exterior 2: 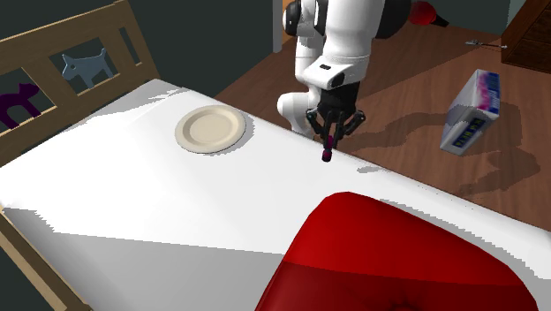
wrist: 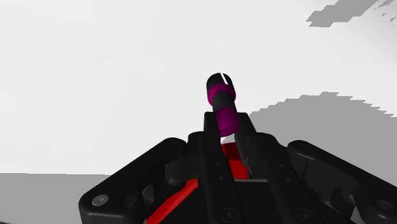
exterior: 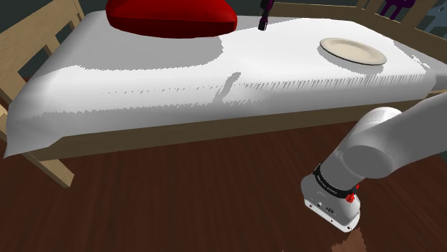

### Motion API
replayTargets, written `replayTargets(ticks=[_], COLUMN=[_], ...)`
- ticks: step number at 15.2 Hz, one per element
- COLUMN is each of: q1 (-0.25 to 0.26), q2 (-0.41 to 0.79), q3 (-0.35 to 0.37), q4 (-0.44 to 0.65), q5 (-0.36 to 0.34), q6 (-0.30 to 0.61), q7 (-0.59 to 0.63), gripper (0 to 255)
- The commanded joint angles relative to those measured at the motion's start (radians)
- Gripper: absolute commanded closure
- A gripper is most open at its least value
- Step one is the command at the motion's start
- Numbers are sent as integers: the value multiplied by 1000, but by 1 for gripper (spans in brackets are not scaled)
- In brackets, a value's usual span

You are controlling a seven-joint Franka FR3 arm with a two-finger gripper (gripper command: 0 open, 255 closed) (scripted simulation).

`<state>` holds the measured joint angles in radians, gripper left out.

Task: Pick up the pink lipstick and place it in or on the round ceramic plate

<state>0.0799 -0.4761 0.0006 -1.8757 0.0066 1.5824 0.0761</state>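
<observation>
My black gripper (exterior 2: 328, 134) is shut on the lipstick (exterior 2: 328, 148), a magenta tube with dark bands that points down below the fingertips. It hangs a little above the white bed sheet (exterior 2: 132, 203), near the edge closest to the arm. In the wrist view the lipstick (wrist: 222, 103) sticks out from between the two fingers (wrist: 210, 127). The round cream plate (exterior 2: 210, 129) lies flat on the sheet, to the second exterior view's left of the gripper and apart from it. In the shoulder view the plate (exterior: 352, 50) is right of the gripper (exterior: 263, 16).
A large red pillow (exterior 2: 397, 256) lies on the bed on the side of the gripper away from the plate. A wooden headboard (exterior 2: 62, 66) with animal cut-outs stands behind the plate. A white and blue box (exterior 2: 472, 110) lies on the wooden floor.
</observation>
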Motion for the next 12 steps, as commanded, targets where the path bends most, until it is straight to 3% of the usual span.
replayTargets(ticks=[1,12], q1=[-11,-72], q2=[-40,-152], q3=[-31,-232], q4=[-32,-64], q5=[-8,-86], q6=[-9,-84], q7=[-41,-287], gripper=[255,255])
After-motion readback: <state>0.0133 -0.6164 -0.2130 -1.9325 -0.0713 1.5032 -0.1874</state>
